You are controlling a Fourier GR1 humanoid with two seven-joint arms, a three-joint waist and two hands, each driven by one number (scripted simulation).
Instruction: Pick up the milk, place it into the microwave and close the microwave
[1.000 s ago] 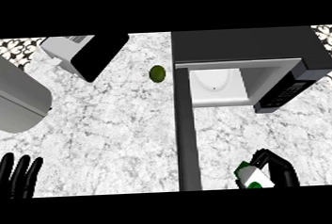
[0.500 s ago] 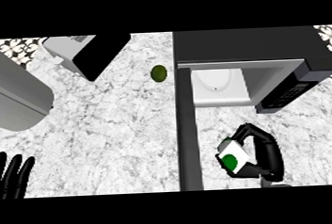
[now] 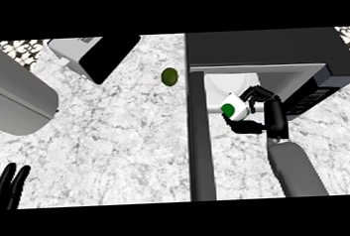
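Curled round the milk carton (image 3: 234, 107) with the right hand (image 3: 255, 126), holding it at the microwave (image 3: 277, 46) mouth just ahead. Might clip the open door (image 3: 201, 153) at the hand's left, or topple if released tilted.

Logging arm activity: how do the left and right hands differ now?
The right hand curls round the milk at the open microwave's mouth; the left hand holds nothing. The right hand is far up the counter; the left hand rests open at the view's lower left edge. Both are black.
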